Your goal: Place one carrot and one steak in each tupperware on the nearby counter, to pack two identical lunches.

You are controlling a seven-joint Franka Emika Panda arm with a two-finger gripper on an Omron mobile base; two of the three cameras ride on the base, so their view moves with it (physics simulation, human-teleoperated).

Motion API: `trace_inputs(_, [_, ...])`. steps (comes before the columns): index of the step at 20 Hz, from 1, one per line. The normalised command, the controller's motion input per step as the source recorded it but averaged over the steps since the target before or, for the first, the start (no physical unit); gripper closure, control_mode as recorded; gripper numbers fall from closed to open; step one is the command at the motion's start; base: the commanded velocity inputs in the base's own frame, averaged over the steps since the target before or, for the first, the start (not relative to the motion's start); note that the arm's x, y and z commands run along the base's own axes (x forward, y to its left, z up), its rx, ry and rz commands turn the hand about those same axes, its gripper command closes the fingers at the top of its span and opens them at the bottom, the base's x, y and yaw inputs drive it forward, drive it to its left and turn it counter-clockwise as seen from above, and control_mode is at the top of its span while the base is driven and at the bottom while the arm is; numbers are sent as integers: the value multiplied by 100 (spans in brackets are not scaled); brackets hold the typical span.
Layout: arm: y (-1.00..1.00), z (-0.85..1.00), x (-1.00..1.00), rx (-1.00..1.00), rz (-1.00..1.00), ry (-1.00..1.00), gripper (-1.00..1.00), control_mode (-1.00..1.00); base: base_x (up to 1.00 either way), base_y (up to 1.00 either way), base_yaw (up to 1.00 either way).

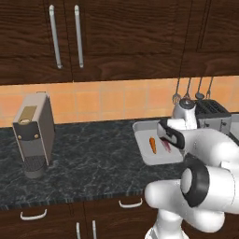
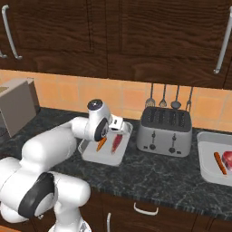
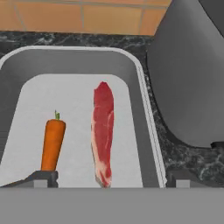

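Note:
One tupperware [image 3: 146, 113] lies on the counter [image 1: 93, 163] with a carrot [image 3: 53, 144] and a steak [image 3: 103, 131] side by side inside it. My gripper [image 3: 111, 178] hovers just above this tray, open, its fingertips spread wide to either side of the steak's near end and holding nothing. The left base view shows the same tray [image 1: 140, 140] with carrot [image 1: 152, 144] and steak [image 1: 166, 147] partly behind my hand. A second tupperware [image 2: 206, 172] sits at the far right, holding another carrot [image 2: 219, 163] and steak [image 2: 228, 159].
A silver toaster [image 2: 165, 131] stands between the two trays, close to the right of my hand. A grey coffee machine [image 1: 33, 133] stands at the counter's left. Utensils hang on the tiled wall [image 2: 170, 102] under dark cabinets.

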Motion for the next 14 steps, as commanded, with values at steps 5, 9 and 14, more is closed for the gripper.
trace_inputs(5, [-9, 83, -100, 0, 0, -27, -100, -100, 0, 0, 0])
trace_inputs(9, [-45, 32, -88, 5, -1, -6, -100, -100, 0, 0, 0])
trace_inputs(14, [-29, 6, -47, 2, -1, -11, -100, -100, 0, 0, 0])
